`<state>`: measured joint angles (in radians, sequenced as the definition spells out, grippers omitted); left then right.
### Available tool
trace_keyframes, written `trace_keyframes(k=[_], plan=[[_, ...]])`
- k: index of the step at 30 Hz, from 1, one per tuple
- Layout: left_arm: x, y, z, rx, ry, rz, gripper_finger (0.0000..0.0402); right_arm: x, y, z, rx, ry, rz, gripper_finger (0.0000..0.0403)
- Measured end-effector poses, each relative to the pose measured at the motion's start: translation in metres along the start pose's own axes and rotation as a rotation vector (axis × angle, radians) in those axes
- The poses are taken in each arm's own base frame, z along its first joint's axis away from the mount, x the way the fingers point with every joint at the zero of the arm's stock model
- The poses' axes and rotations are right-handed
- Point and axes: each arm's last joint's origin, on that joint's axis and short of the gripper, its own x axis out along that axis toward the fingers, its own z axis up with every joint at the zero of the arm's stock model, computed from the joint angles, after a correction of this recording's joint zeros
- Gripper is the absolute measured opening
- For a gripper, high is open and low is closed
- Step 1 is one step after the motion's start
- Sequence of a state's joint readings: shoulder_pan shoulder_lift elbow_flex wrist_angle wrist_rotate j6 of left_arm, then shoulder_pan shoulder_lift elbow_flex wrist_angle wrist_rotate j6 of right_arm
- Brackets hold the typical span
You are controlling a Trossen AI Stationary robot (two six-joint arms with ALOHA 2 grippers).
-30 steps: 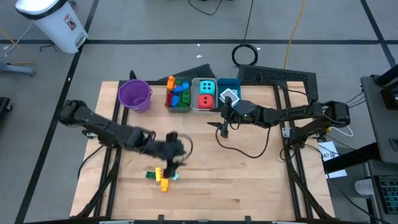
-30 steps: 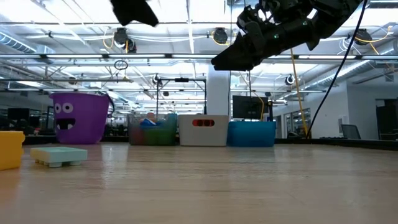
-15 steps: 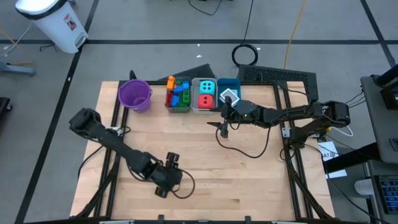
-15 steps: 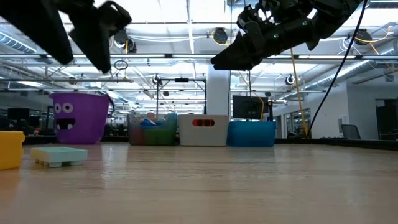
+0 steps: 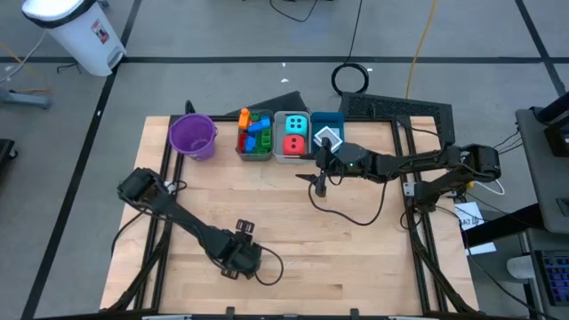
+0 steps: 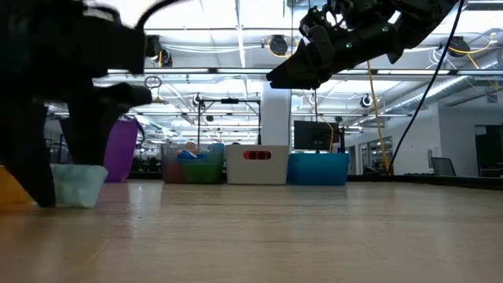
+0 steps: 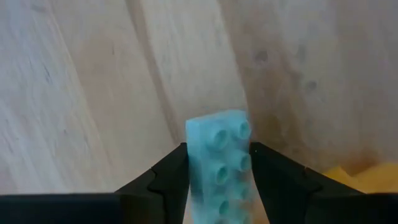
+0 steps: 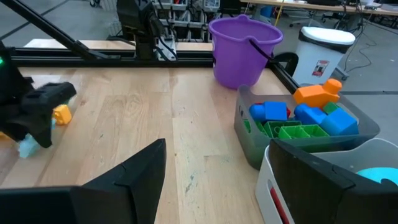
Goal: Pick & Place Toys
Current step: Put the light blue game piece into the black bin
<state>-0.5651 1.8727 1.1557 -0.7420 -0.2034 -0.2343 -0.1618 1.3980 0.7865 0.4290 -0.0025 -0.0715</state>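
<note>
My left gripper (image 5: 233, 262) is low over the table's near middle, shut on a pale cyan brick (image 7: 219, 155), which also shows in the low view (image 6: 78, 185). A yellow brick (image 7: 367, 177) lies right beside it. In the high view the gripper hides these bricks. My right gripper (image 5: 318, 185) is open and empty, held above the table in front of the bins. Several bricks lie in the grey bin (image 5: 254, 135). A cyan die and a red die lie in the white bin (image 5: 294, 135). My left gripper pinches the pale cyan brick by its two long sides (image 7: 194, 163) between its two fingers. The fingers come from above, pointing down. The brick's studs face up and its underside is on the table (image 6: 236, 236).
A purple bucket (image 5: 193, 135) stands at the far left, with the grey, white and blue bins (image 5: 327, 132) in a row to its right. A cable (image 5: 356, 218) trails on the table under my right arm. Bare wood lies between the bins and my left gripper.
My left gripper has gone toward the table's near edge and down onto the bricks, which it now covers in the high view. The pale cyan brick now stands between its fingers. My right arm has kept still.
</note>
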Motion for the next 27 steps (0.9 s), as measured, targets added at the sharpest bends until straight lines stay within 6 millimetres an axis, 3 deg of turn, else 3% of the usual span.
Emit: trace_keyframes(k=[5, 17, 22, 27], plan=[[0.01, 0.006, 0.003, -0.024, 0.029, 0.009, 0.016, 0.0, 0.0, 0.0, 0.0, -0.002, 0.0, 0.0256], [0.014, 0.025, 0.006, -0.138, 0.031, -0.012, 0.0122, 0.0, 0.0, 0.0, 0.0, -0.001, 0.0, 0.0256], [0.013, 0.035, 0.01, -0.191, 0.013, 0.052, 0.0122, 0.0, 0.0, 0.001, 0.0, -0.006, 0.0, 0.0256], [0.003, 0.059, 0.025, -0.22, -0.008, 0.205, 0.0122, 0.0, 0.0, 0.001, 0.0, -0.007, 0.0, 0.0256]])
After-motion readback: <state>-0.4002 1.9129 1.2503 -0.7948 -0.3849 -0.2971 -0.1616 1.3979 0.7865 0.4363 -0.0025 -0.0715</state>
